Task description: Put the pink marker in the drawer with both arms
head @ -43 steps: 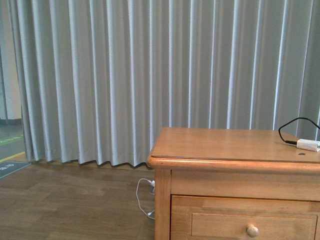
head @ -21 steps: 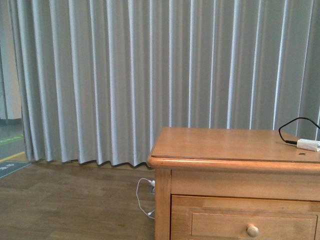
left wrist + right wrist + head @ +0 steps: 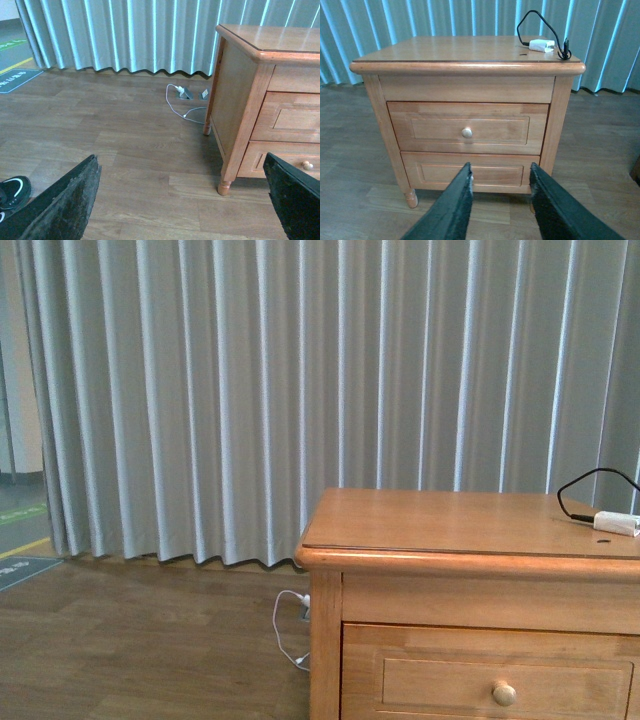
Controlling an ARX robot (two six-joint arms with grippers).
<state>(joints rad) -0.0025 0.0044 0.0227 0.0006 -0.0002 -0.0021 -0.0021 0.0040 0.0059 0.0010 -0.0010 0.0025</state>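
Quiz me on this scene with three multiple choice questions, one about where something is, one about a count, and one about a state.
1. Where is the white adapter with the black cable?
A. On top of the cabinet
B. On the floor
C. Inside the upper drawer

2. How many drawers does the cabinet show in the right wrist view?
A. One
B. Two
C. Three

3. What is the state of the upper drawer?
A. Pulled fully out
B. Half open
C. Closed

Answers:
1 A: the adapter lies on the cabinet top near one corner, its cable looping beside it.
2 B: the upper drawer with its round knob sits above a lower drawer, and there is no third.
3 C: its front sits flush with the cabinet frame, and the open right gripper is not touching it.
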